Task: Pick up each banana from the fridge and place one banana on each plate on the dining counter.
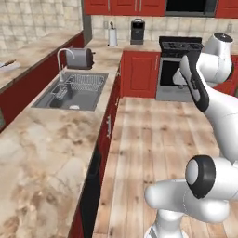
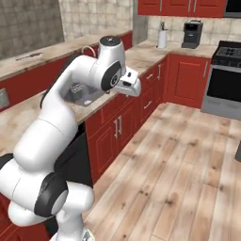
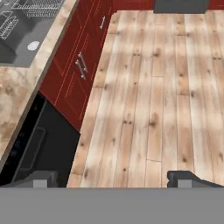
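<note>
A: Our gripper [image 3: 113, 177] hangs with its two dark fingertips [image 3: 43, 178] spread as wide as they go, nothing between them but bare wooden floor [image 3: 148, 96] below.

B: Agreed, we hold nothing. In the right base view the hand sits at the end of the folded white arm [image 2: 70, 89], beside the counter's edge.

A: Just past the fingers we see red cabinet doors [image 3: 76, 70] with pale handles, and a black appliance front [image 3: 39, 148] beneath the marbled counter top [image 1: 42, 153].

B: Set in that counter is the grey sink [image 1: 74, 90] with a wire rack and a curved faucet [image 1: 62, 58]; a steel toaster [image 1: 81, 58] stands behind it.

A: Farther off we make out the stove [image 1: 179, 69], a dark coffee machine [image 1: 137, 31] and a paper towel roll [image 1: 112, 36] along the back wall.

B: As for bananas, fridge or plates, we cannot tell where they lie from these views.
</note>
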Robot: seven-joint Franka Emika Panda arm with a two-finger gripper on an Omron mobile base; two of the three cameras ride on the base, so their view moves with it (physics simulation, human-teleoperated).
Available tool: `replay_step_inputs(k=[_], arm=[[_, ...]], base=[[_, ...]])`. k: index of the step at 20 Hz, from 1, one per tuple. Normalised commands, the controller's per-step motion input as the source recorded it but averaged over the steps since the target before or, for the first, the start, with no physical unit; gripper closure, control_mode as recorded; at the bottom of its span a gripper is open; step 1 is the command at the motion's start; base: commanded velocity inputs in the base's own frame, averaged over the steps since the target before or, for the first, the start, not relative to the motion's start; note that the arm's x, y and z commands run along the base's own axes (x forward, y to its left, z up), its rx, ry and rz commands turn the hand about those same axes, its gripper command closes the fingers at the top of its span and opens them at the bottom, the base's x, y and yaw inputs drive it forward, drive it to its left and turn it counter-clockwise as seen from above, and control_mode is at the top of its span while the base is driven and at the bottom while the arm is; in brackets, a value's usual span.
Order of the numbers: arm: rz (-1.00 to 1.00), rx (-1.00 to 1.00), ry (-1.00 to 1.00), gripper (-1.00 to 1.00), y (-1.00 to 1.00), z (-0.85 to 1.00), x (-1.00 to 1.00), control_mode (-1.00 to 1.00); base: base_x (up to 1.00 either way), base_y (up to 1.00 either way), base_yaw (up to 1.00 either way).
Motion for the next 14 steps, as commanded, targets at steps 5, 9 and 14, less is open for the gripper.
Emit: replay_step_inputs(k=[5,9,14], arm=[[0.0,0.0,0.0,-1.0,0.0,0.0,0.0,1.0],[0.0,0.0,0.0,-1.0,0.0,0.0,0.0,1.0],[0.0,0.0,0.0,-1.0,0.0,0.0,0.0,1.0]], base=[[1.0,-0.36,0.03],[1.0,-0.24,-0.02],[1.0,-0.25,-0.09]])
